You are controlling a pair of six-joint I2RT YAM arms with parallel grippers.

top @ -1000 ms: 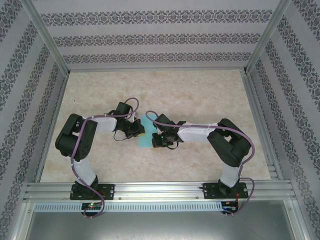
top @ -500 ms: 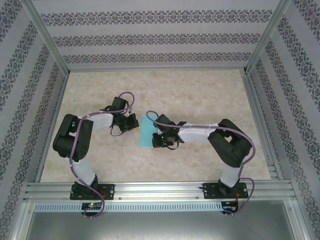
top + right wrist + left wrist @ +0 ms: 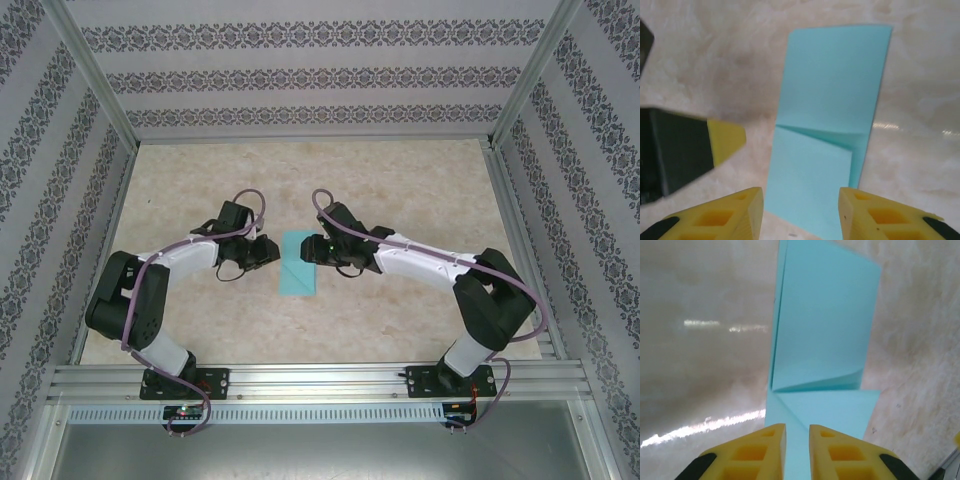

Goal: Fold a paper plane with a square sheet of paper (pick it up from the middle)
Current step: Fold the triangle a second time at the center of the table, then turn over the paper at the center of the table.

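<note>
The light-blue sheet of paper (image 3: pixel 298 264) lies flat on the table, folded into a narrow upright rectangle with flaps creased across its middle. My left gripper (image 3: pixel 271 252) sits at its left edge, low over the paper (image 3: pixel 825 325). Its yellow fingers (image 3: pixel 760 450) stand a narrow gap apart with nothing pinched between them. My right gripper (image 3: pixel 317 249) hovers at the upper right edge. In the right wrist view the right gripper (image 3: pixel 801 212) is partly open above the paper (image 3: pixel 832 95), and one left fingertip (image 3: pixel 725 140) shows at the left.
The marble-patterned table (image 3: pixel 400 190) is bare around the paper. Aluminium frame rails (image 3: pixel 300 378) run along the near edge, and patterned walls (image 3: pixel 300 70) close in the back and sides.
Both grippers have opened and let go of the paper. The right gripper has moved up from the paper's lower right to its upper right. The paper now lies flat and more exposed.
</note>
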